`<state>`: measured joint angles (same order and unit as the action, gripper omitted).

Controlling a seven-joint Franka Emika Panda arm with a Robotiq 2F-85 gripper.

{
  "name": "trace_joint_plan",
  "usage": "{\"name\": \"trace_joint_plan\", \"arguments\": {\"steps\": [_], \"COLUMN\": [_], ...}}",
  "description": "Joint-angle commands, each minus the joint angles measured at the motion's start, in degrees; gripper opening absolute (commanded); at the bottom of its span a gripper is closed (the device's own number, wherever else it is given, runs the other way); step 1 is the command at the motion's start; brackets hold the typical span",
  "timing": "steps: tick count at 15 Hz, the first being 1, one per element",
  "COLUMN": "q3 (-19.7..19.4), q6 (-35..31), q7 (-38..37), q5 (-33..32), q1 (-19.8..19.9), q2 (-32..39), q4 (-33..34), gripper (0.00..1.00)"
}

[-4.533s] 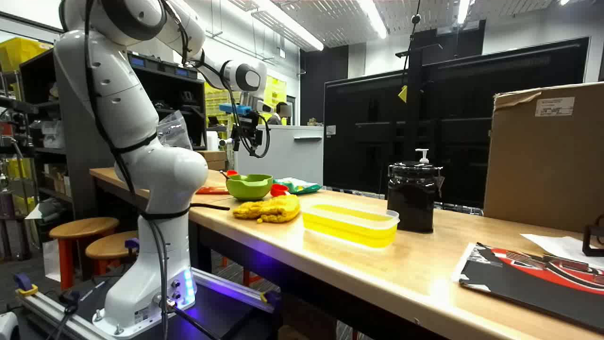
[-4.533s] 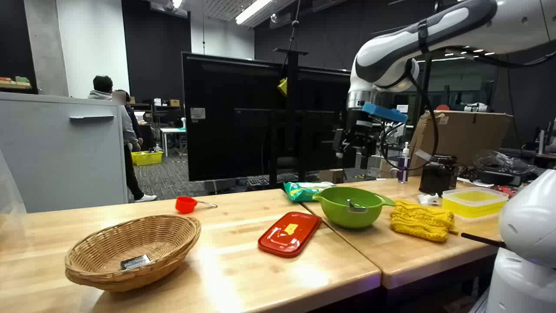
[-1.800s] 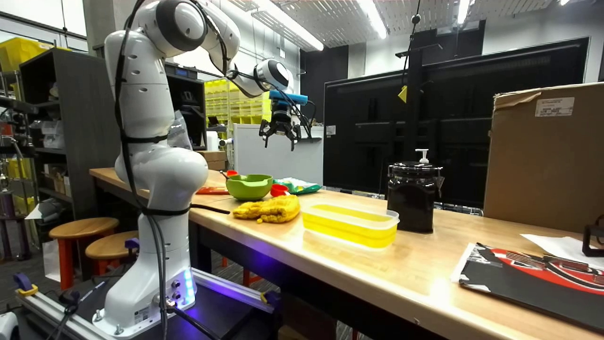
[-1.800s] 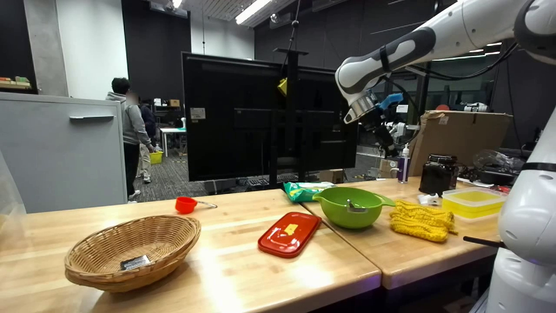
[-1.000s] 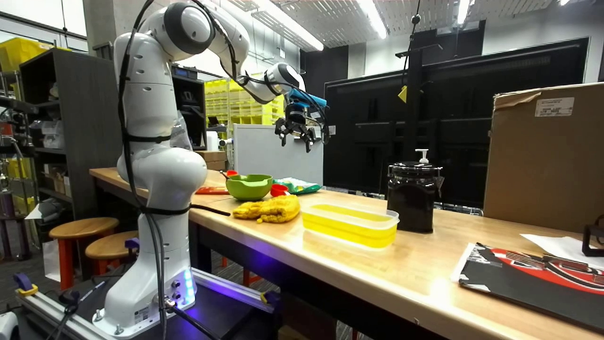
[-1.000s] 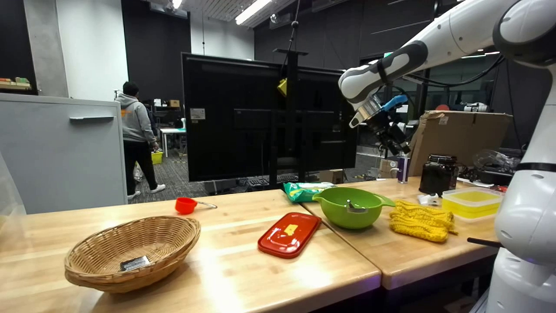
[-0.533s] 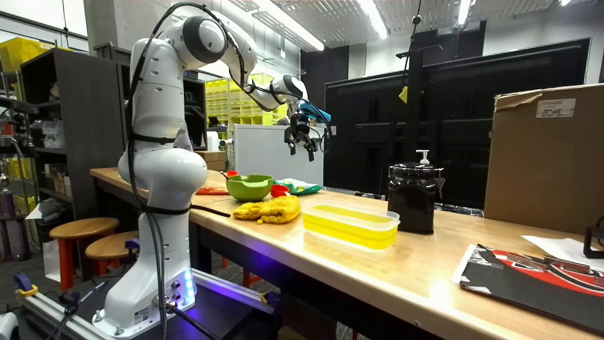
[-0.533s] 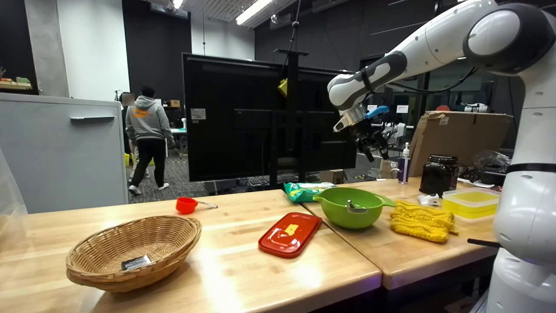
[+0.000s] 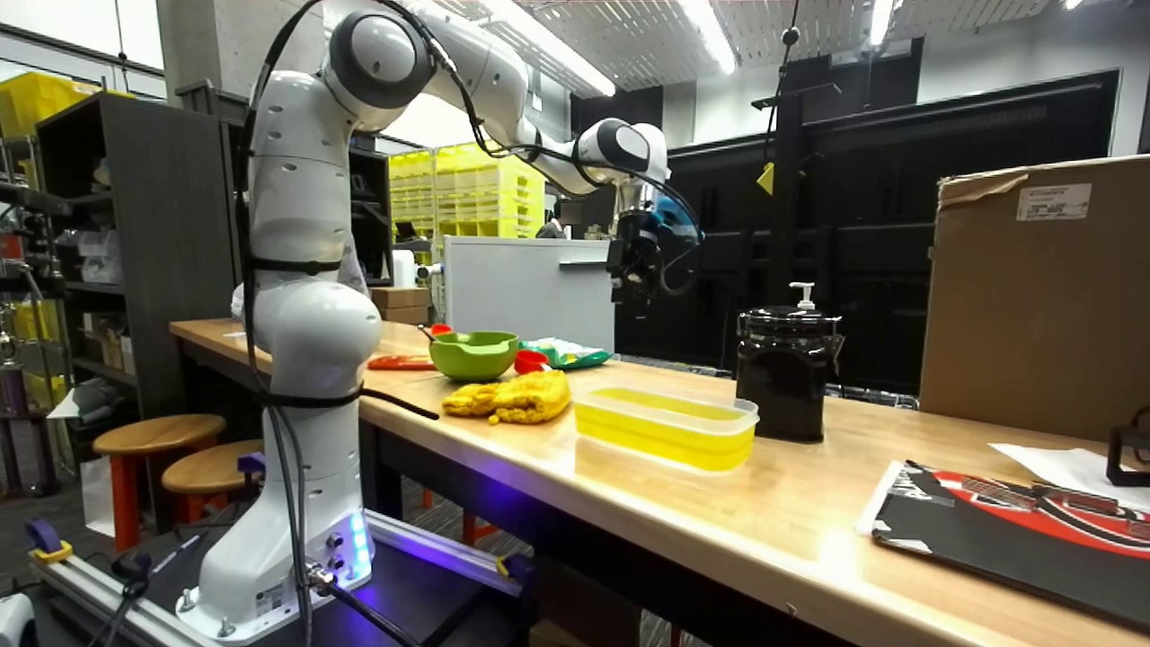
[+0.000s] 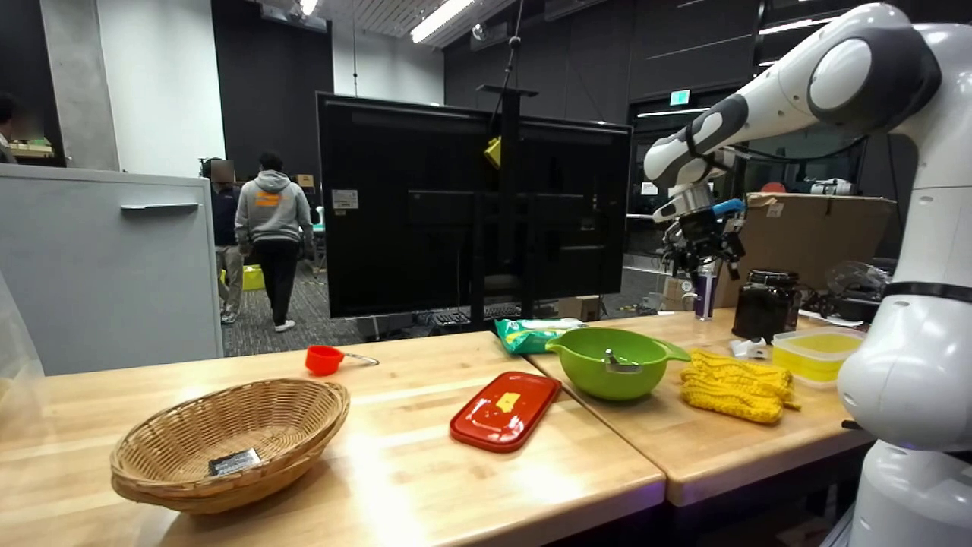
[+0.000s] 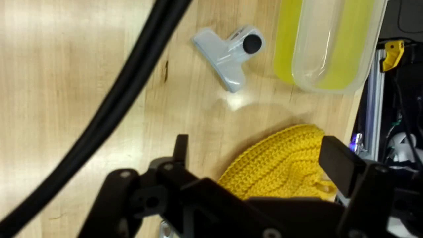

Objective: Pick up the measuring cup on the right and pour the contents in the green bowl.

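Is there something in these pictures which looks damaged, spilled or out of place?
Yes, the cardboard box looks damaged: in an exterior view, its top edge is ragged and seems torn near one corner. I see no spill, and the green bowl stands upright.

The green bowl (image 10: 607, 381) looks plastic, the cloth (image 11: 281, 165) rough.

The bowl (image 9: 474, 361) is green, the cup (image 9: 531, 361) red, the knit (image 11: 277, 165) ribbed yellow.

No words here can be read. The white label (image 9: 1054, 202) on the big brown box (image 9: 1033, 305) and the letters (image 9: 905, 483) on the flat black-and-red thing (image 9: 1015, 546) are too blurry.
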<state>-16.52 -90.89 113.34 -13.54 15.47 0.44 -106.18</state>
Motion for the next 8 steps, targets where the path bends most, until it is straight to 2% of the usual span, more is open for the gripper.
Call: {"name": "trace_joint_plan", "arguments": {"steps": [1,8], "q3": [-0.21,0.47], "q6": [0.15,0.15], "q7": [1.14,0.42], "q5": [0.02,0.02], "q1": [0.83,0.32], "q2": [0.09,0.45], "q4": [0.23,0.17], "gripper": [1.0,1.0]}}
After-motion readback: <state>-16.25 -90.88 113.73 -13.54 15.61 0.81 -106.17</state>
